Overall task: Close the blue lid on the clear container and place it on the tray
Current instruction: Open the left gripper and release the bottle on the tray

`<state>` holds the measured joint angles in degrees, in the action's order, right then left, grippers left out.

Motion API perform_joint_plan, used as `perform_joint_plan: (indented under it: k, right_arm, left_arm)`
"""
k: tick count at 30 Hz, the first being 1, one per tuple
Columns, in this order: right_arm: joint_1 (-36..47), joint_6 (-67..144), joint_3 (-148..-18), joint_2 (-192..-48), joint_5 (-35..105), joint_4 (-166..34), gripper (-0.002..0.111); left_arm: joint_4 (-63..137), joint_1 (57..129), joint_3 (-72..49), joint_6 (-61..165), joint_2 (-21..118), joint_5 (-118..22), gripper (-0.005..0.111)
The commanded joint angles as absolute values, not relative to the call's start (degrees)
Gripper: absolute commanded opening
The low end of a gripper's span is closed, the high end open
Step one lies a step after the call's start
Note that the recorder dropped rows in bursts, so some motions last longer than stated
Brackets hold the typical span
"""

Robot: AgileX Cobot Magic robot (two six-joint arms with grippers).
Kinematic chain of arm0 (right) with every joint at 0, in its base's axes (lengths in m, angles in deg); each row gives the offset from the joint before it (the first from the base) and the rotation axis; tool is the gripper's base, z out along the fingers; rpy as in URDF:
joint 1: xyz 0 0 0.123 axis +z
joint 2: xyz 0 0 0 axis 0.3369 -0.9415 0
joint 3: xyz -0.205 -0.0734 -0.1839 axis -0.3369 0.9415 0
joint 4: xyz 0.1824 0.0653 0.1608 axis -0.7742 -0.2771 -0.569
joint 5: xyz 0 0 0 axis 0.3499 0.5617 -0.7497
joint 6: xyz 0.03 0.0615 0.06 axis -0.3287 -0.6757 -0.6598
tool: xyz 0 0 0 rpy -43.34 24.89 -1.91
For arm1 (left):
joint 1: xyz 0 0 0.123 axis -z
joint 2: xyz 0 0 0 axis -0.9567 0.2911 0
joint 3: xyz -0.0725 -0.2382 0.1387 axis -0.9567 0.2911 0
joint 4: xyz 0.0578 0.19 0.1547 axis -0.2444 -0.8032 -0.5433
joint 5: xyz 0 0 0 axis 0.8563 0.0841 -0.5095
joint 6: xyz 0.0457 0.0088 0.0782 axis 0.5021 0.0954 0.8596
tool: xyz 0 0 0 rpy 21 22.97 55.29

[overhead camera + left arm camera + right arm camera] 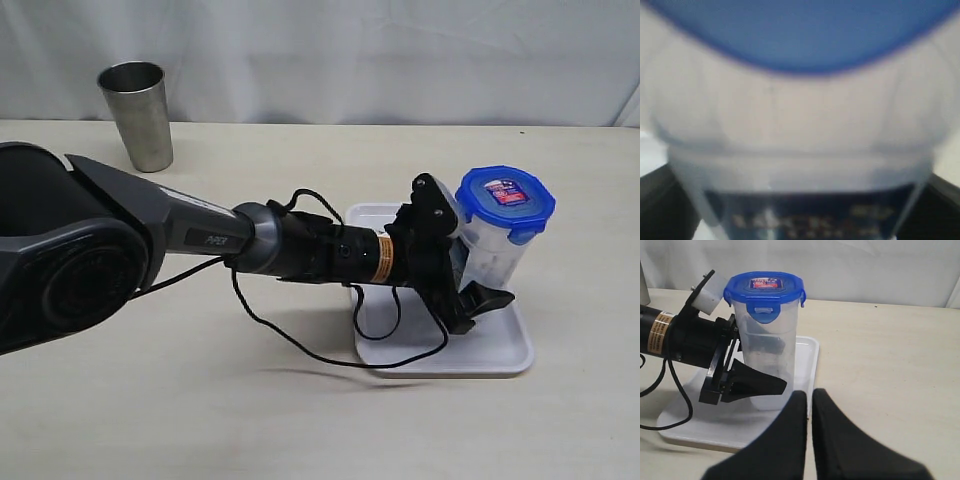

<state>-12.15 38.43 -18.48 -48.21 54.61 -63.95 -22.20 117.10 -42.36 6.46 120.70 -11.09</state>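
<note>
A pale beige table (pixel 300 420) fills the scene, with a white curtain (pixel 400 50) hanging behind it. The left arm (pixel 150 235), dark grey and black, reaches in low and nearly level from the left side, stretched across the middle of the table, with a thin black cable (pixel 300 345) looping loosely beneath its wrist. The arm ends over a flat white tray (pixel 500 355) that lies on the right half of the table.

The clear container (pixel 490 250) stands upright on the tray, towards its far right corner. The left gripper (pixel 485 265) clasps the container's lower half, its jaws set wide, one black finger on each side of the clear wall. The left wrist view is filled by the container, too blurred for detail.

The right gripper (pixel 810 392) shows only in its own wrist view, its two black fingers pressed together and holding nothing, just off the tray's near edge.

A steel cup (pixel 137 115) stands alone at the far left, well apart from the tray.

The blue lid (pixel 505 195) sits level on top of the container. A small red-and-white sticker (pixel 505 191) marks the lid's top.
</note>
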Motion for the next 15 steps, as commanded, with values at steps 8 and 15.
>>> perform_joint_plan:
  k: [8,15]
  right_arm:
    - [-12.19,38.71,-18.29,-47.98,54.75,-63.56,0.005]
    - [-12.19,38.71,-18.29,-47.98,54.75,-63.56,0.005]
  left_arm:
    - [-24.15,115.46,-38.0,6.0,118.14,-13.44,0.081]
    - [-25.6,114.47,-37.43,4.33,118.14,-13.56,0.081]
